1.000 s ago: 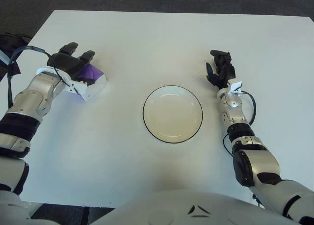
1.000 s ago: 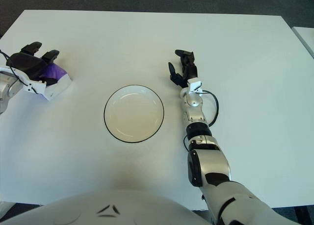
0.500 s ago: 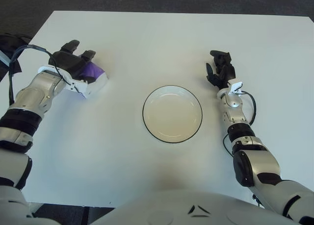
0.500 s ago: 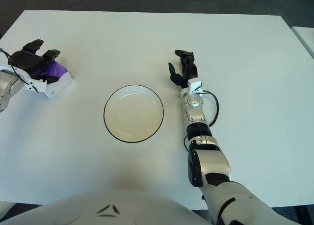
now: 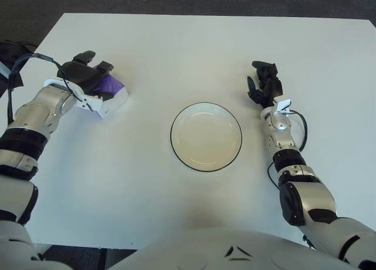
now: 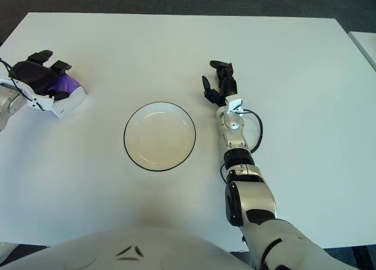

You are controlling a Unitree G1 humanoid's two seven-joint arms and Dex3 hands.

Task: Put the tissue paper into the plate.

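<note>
Left hand [image 5: 87,77] lies over the purple-and-white tissue paper [image 5: 110,97], fingers not yet closed on it, at ten o'clock from the plate [image 5: 206,136]. Right hand [image 5: 262,85], at two o'clock, fingers loosely spread, empty.

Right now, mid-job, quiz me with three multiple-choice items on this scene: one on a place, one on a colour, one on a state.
1. Where is the tissue pack?
A. In the plate
B. On the table left of the plate, under the left hand
C. Beside the right hand

2. What colour is the plate rim?
A. Black
B. Red
C. Blue

3. What is in the plate?
A. The tissue pack
B. A cup
C. Nothing

Answers:
1 B: the left hand sits over the pack on the table.
2 A: a thin dark line rings the white plate.
3 C: its bowl is bare, and the right hand is idle to its right.
</note>
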